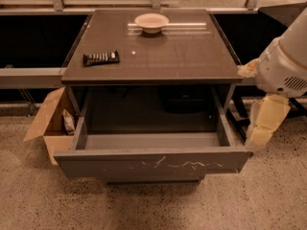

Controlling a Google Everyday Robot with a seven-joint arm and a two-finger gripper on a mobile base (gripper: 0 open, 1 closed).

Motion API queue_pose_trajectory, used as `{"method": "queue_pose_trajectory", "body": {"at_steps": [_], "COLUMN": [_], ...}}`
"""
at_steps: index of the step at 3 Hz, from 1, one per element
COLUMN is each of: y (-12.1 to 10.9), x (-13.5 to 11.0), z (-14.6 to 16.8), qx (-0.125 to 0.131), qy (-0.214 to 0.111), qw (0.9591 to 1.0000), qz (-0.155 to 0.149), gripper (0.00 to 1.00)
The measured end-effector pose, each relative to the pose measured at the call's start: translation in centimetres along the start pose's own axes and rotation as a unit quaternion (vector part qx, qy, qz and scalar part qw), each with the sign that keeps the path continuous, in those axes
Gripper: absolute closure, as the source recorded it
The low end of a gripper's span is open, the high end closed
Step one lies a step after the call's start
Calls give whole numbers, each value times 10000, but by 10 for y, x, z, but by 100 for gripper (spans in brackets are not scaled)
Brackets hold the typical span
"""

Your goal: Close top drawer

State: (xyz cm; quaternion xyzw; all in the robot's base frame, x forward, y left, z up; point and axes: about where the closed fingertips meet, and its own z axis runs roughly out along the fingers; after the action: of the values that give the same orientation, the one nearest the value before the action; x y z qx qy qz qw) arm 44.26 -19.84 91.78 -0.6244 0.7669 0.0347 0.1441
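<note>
The top drawer is pulled far out of the grey-brown cabinet. Its wide handleless front has pale squiggly scratches, and a dark object lies at the back right inside. My gripper hangs from the white arm at the right edge of the view. It is just outside the drawer's right side wall, near the front right corner and apart from it. It holds nothing that I can see.
On the cabinet top stand a pale bowl at the back and a dark flat bar at the left. An open cardboard box sits on the floor left of the drawer. Dark shelving runs behind on both sides.
</note>
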Motion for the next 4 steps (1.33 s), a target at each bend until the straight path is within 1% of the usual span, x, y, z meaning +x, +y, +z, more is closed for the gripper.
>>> {"method": "queue_pose_trajectory", "body": {"at_steps": [1,2,3,4], "y": [12,28,30,40], "x": [-5,-11,-11,-15], "z": [52,100,105,128], "qx": [-436,-737,-792,-1060], "qy": [-258,-430,-449,-542], "qw": [9986,9959,9953,9915], "qz": [-174,-295,-335,-530], "gripper": [0,0,0,0]}}
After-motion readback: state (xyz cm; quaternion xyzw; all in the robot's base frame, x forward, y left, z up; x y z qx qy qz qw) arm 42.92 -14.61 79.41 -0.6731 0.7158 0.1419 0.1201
